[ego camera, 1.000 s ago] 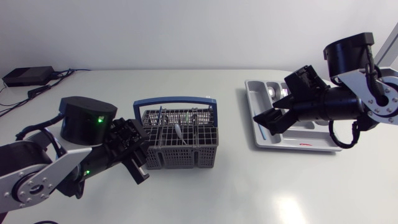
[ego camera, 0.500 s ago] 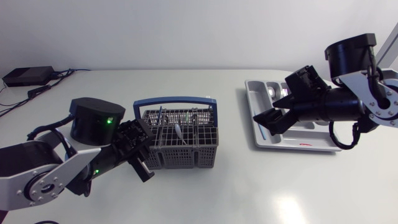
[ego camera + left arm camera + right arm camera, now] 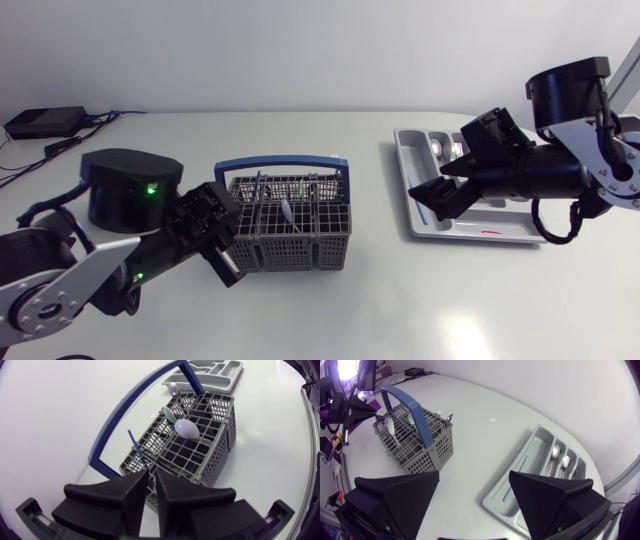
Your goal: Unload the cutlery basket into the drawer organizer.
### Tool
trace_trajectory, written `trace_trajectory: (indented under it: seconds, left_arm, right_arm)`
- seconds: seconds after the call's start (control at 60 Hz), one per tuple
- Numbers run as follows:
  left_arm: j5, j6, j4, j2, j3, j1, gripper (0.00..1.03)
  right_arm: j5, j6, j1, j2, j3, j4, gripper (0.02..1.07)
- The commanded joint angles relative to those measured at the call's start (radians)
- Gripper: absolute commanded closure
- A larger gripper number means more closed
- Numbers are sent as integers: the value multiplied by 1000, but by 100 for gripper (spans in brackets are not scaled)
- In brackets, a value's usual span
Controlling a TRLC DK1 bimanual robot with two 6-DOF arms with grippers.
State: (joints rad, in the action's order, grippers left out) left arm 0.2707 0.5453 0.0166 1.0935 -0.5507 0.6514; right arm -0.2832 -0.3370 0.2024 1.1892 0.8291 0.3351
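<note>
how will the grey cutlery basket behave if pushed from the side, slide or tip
The cutlery basket will probably slide rather than tip: it sits low and wide on the smooth table. Its open mesh and sparse load suggest it is light, so a snagged spoon might drag it along.

Black box (image 3: 45, 122) w/ cables (image 3: 65, 145), far-left corner of white table (image 3: 400, 300)
</note>
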Motion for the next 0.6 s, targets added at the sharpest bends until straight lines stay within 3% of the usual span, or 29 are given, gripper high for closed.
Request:
trace_trajectory:
  seconds: [0.0,0.4,0.583]
  left_arm:
    - [2,-7,-9,-53,8,8,81]
    - [27,45,-95,-218,11,22,81]
    - [27,25,-46,-170,71,56,75]
  right_arm:
    - [6,23,12,-16,-30,-5,7]
    - [15,36,38,-31,-42,-5,7]
    - [33,35,51,-43,-51,-5,7]
